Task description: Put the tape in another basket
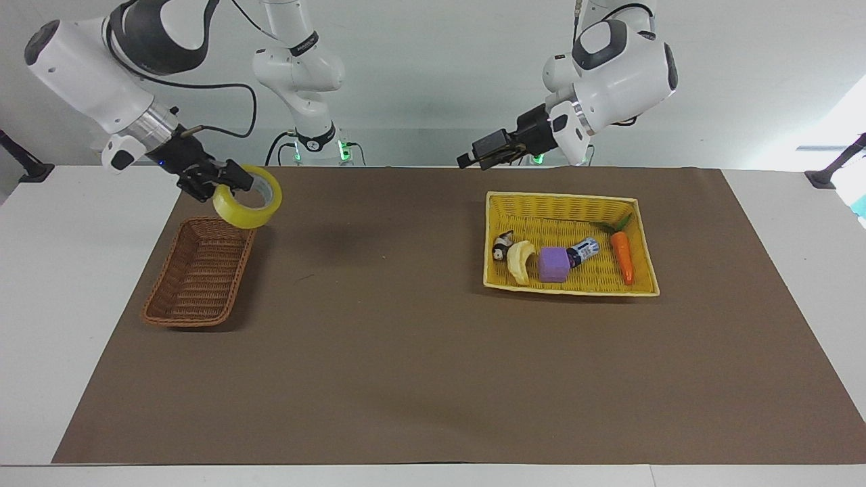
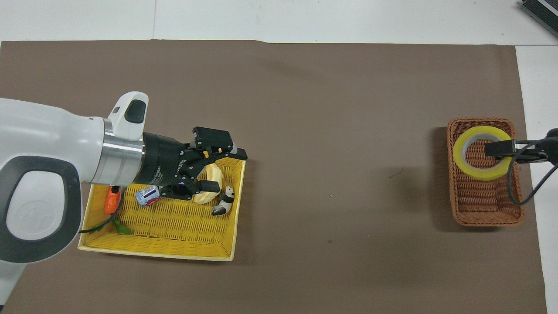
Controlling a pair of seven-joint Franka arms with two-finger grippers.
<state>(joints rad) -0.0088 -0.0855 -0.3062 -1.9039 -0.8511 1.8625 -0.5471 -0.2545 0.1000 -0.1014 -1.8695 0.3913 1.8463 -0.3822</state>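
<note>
The tape is a yellow roll with a pale core, also seen in the overhead view. My right gripper is shut on its wall and holds it in the air over the dark brown wicker basket, above its rim. In the overhead view the right gripper and the tape lie over this basket. The basket holds nothing. My left gripper is open and empty, raised over the yellow basket; it also shows in the overhead view.
The yellow basket at the left arm's end holds a banana, a purple cube, a carrot, a panda figure and a small can. A brown mat covers the table.
</note>
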